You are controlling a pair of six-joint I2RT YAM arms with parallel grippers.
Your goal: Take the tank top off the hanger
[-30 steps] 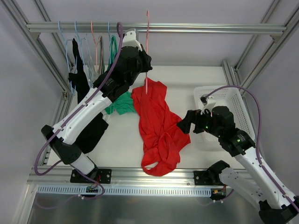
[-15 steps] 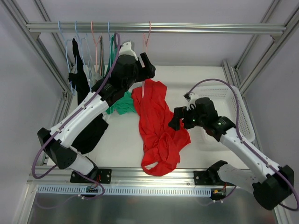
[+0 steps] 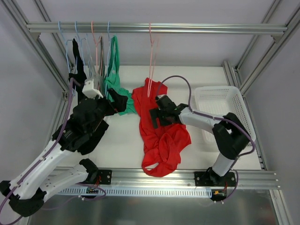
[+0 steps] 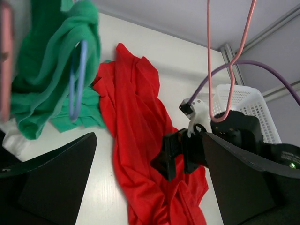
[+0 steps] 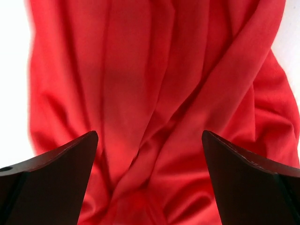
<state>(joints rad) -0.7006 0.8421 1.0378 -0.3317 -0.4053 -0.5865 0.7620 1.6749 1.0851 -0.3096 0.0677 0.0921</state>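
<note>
Table (image 3: 123, 140): white top inside an aluminium frame, with the red tank top lying on it at centre.
Rail (image 3: 197, 28): crosses the 12 o'clock side of the top view, carrying the hangers.
Red tank top (image 3: 161, 146) (image 4: 136, 140) (image 5: 154, 89): lies crumpled on the table. Its long axis runs from 12 o'clock to 6 o'clock, leaning a little toward 5. The narrow end points to 12 o'clock, under the pink hanger. The looped openings lie at the 6 o'clock end, near the table's front edge.
Basket (image 3: 234, 101) (image 4: 236, 93): white plastic mesh, at 3 o'clock of the tank top.
Green garment (image 3: 114, 68) (image 4: 47, 84): hangs from the rail at 10 o'clock of the tank top, its lower folds just beside the red cloth.
Pink hanger (image 3: 150, 61) (image 4: 230, 61): hangs from the rail. It looks bare in the left wrist view. From above, its lower end overlaps the tank top's 12 o'clock end.
Left gripper (image 3: 117, 101) (image 4: 149, 136): at 9 o'clock of the tank top by the green folds, jaws apart, holding nothing.
Right gripper (image 3: 156, 118) (image 5: 150, 133): over the tank top's middle, jaws spread wide with red cloth between them, not closed on it. Whether they touch it cannot be told.
</note>
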